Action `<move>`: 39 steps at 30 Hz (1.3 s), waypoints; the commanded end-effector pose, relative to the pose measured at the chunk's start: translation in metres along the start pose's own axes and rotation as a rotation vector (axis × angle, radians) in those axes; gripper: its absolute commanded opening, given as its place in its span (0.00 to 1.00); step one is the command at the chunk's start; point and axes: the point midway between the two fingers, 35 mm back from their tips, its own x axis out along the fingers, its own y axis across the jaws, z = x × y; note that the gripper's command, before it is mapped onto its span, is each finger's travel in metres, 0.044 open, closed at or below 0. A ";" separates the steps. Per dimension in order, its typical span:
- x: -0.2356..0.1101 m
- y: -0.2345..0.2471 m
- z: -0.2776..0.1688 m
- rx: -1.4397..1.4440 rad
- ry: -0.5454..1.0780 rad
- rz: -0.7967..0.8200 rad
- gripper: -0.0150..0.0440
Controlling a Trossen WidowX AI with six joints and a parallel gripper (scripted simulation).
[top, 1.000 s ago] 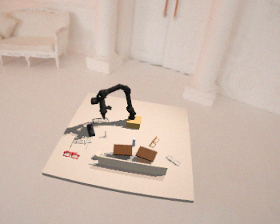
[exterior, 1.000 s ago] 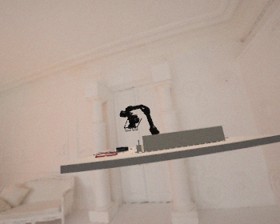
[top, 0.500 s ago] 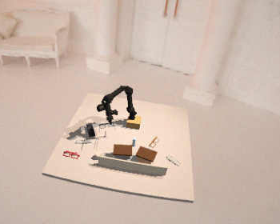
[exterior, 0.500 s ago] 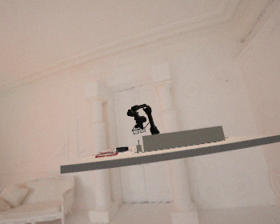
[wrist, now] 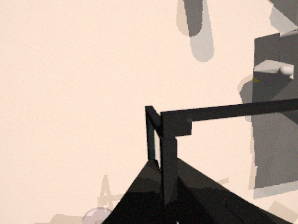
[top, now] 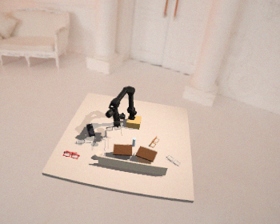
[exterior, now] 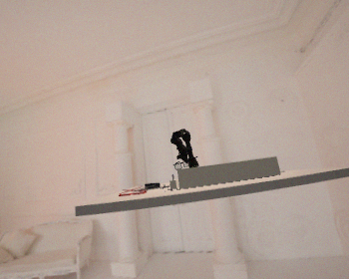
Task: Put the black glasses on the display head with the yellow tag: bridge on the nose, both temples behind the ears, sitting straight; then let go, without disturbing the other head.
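The black glasses [top: 114, 128] [exterior: 178, 165] [wrist: 230, 109] hang from my gripper [top: 117, 125] [exterior: 181, 159] [wrist: 163, 168], which is shut on them. In the wrist view one of their temples runs off to the right from the fingers. They are held above the table, off any head. A small pale piece [wrist: 272, 67] with a yellow spot [wrist: 256, 80] shows below at the right of the wrist view. I cannot tell whether it is part of the head with the yellow tag. Neither head can be made out clearly in the top and exterior views.
Two brown panels [top: 122, 150] [top: 146, 154] stand behind a long grey wall [top: 131, 165] [exterior: 228, 172]. A yellow box [top: 134, 123] is by the arm's base. A black block [top: 90, 130] [exterior: 152, 185] and red glasses [top: 71, 155] [exterior: 132, 192] lie left. A pale blue bottle [top: 134, 142] stands centrally.
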 end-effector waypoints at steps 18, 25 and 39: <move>0.042 0.003 0.078 0.097 0.142 0.173 0.25; 0.050 0.007 0.092 0.113 0.187 0.191 0.25; 0.060 0.010 0.091 0.106 0.150 0.007 0.25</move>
